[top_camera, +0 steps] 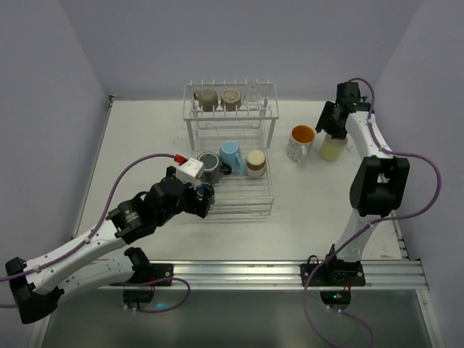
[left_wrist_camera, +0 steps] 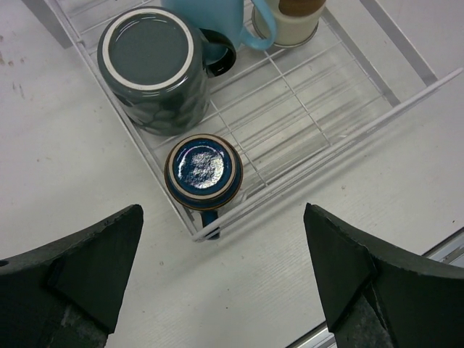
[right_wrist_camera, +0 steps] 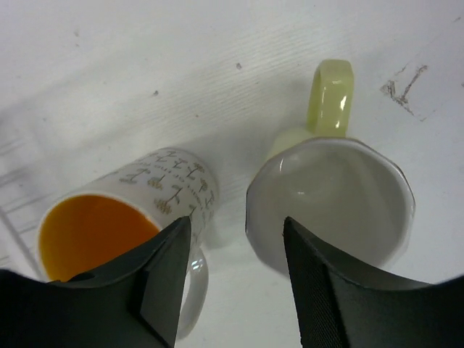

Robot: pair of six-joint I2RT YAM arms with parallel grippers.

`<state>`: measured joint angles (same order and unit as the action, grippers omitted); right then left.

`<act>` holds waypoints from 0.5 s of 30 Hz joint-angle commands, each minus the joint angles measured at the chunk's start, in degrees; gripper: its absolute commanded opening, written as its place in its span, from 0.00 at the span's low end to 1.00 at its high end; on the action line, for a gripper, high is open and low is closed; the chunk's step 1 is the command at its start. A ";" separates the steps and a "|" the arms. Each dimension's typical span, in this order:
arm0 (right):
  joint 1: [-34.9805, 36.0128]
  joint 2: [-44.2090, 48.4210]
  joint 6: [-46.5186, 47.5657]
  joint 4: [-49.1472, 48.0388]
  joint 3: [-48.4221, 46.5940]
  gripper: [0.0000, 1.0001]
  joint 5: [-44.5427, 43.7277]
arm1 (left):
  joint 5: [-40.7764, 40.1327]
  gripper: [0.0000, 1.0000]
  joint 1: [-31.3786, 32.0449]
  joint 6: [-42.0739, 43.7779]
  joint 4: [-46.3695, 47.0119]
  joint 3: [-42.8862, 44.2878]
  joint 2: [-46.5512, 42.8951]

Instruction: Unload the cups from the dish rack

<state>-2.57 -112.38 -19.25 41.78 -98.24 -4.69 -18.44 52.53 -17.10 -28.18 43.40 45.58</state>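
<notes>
Left gripper (top_camera: 204,194) is wide open and hangs over the near left corner of the dish rack (top_camera: 270,190), low and left of the middle in the top view. Its wrist view looks at a slant down on a small dark blue cup (left_wrist_camera: 203,170). That cup stands upside down in the corner, with a shiny bottom. It lies between the two black fingers (left_wrist_camera: 87,268), and they do not touch it. Behind it in the lower basket are a big dark green cup (left_wrist_camera: 156,65), also upside down, a light blue cup (left_wrist_camera: 210,14) and a tan cup (left_wrist_camera: 290,22). Only the top view shows the high shelf at the back, with an olive cup (top_camera: 206,98), a brown cup (top_camera: 230,98) and a clear glass (top_camera: 252,93).

Right gripper (right_wrist_camera: 235,232) is open too, at the upper right of the top view. Its wrist view shows two cups out on the white table (right_wrist_camera: 145,58). One is a white cup with orange inside (right_wrist_camera: 145,203) and little tree pictures on its side. The other is a pale yellow-green cup (right_wrist_camera: 333,196), and its rim sits between the fingers, not pinched.
</notes>
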 commanded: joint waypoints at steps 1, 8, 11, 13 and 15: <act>0.28 11.72 -2.28 -6.07 5.13 0.58 2.05 | 1.39 0.96 -0.15 -1.00 0.06 3.97 2.83; 0.37 32.55 -7.38 -21.89 26.72 0.59 8.63 | -1.06 0.87 0.11 -3.02 0.41 7.48 10.83; 0.72 43.27 -10.54 -31.03 39.32 0.56 13.99 | -3.70 0.82 0.11 -3.20 0.85 8.11 14.52; 0.98 49.76 -12.30 -34.90 44.25 0.49 17.15 | -5.02 0.78 0.11 -3.98 0.76 8.54 16.72; 1.86 53.12 -13.18 -36.06 50.14 0.45 19.27 | -7.40 0.76 0.11 -4.34 1.46 8.63 17.70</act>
<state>-1.69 -62.48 -28.93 14.15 -53.45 8.23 -21.30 52.56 -19.97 -27.92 49.58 62.15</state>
